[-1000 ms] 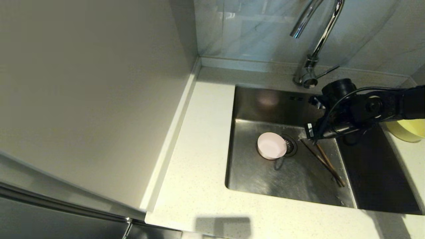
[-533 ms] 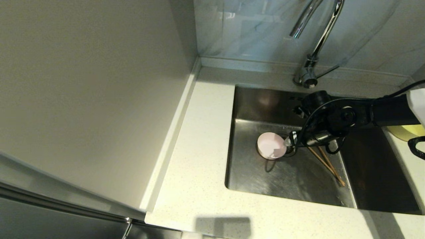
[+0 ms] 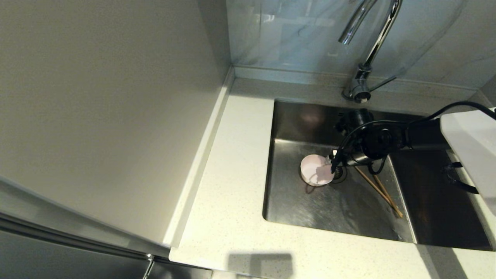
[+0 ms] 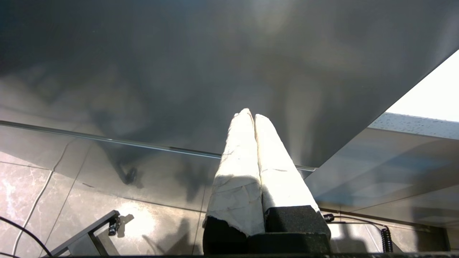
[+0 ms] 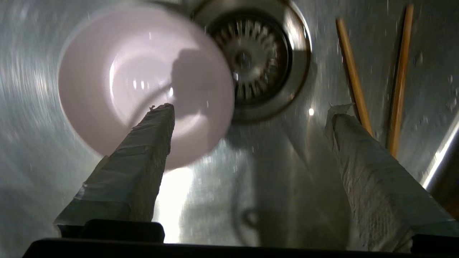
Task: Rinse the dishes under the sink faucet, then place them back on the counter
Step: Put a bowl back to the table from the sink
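Observation:
A small pale-pink bowl (image 3: 314, 174) stands upright on the floor of the steel sink (image 3: 317, 211), just left of the strainer drain (image 3: 341, 174). Two brown chopsticks (image 3: 381, 190) lie slanted on the sink floor to the right of the drain. My right gripper (image 3: 332, 162) reaches down into the sink over the bowl's right rim. In the right wrist view the right gripper (image 5: 250, 109) is open and empty, one finger (image 5: 143, 150) over the bowl (image 5: 136, 71), the other beside the chopsticks (image 5: 353, 77). The left gripper (image 4: 251, 116) is shut on nothing, parked below counter level.
The chrome gooseneck faucet (image 3: 372, 48) rises behind the sink, its spout above the back of the basin. The speckled counter (image 3: 240, 162) runs left of and in front of the sink. A tall pale panel (image 3: 108, 116) walls off the left side.
My right arm has swung left across the sink, from above the chopsticks to the pink bowl, and its jaws have opened wider. The bowl and chopsticks have stayed put.

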{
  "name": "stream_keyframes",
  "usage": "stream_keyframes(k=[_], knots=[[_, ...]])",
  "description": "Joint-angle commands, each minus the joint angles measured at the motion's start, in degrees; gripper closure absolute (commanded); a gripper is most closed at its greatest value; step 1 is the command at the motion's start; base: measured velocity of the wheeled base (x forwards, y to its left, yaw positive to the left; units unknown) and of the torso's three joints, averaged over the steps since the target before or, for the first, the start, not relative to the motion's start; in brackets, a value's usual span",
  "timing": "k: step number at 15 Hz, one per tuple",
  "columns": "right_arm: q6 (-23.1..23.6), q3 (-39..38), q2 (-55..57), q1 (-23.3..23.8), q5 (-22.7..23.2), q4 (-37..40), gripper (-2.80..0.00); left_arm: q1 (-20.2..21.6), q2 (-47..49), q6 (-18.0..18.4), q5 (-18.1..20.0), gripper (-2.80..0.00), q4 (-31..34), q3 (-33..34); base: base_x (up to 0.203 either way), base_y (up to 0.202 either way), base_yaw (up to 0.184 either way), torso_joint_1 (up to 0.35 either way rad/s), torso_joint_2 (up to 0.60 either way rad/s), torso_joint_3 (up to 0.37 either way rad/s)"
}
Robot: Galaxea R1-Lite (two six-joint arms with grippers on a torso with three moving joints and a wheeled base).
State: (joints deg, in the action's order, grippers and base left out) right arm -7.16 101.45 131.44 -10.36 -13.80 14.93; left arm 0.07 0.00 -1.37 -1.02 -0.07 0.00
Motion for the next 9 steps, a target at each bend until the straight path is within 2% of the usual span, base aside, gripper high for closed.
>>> stream_keyframes(k=[1, 9], knots=[[0.1, 0.8, 2.8, 0.0, -0.1, -1.7, -2.80, 0.0, -0.2, 0.0, 0.0, 0.00, 0.0, 0.0, 0.000, 0.000, 0.000, 0.000, 0.00, 0.000], [0.0, 6.5, 8.9, 0.2, 0.0, -1.8, -2.80, 0.0, -0.2, 0.0, 0.0, 0.00, 0.0, 0.0, 0.000, 0.000, 0.000, 0.000, 0.00, 0.000]])
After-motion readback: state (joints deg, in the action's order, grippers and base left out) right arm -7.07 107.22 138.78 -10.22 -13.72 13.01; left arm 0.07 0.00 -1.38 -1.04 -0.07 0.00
